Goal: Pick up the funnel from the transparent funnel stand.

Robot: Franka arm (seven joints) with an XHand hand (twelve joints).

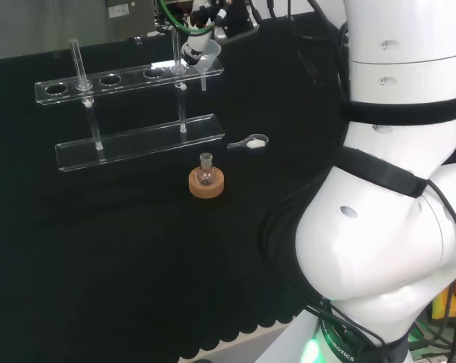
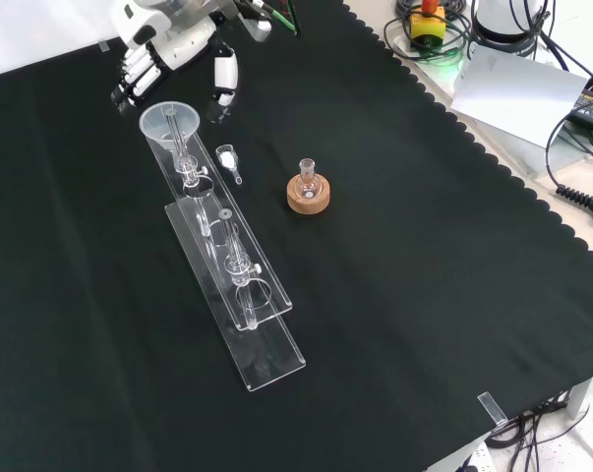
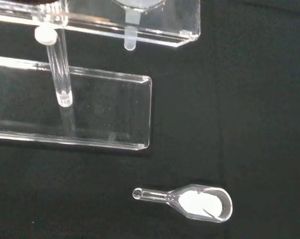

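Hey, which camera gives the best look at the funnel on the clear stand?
The front view: the funnel shows whole, cone and stem, in the stand. The head view has it partly behind the hand; the wrist view catches its stem.

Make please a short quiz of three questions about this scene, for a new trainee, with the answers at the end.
1. True or false: the funnel sits in the stand.
2. What stands under the small flask?
A. a red ribbed ring
B. a cork ring
C. a metal plate
3. In the front view, where is the hand relative to the funnel?

Key
1. True. It sits in the end hole of the stand's upper plate, its stem pointing down.
2. B, the cork ring.
3. Just above it, higher in the view; it does not hold the funnel. A small scoop lies on the cloth beside the stand.
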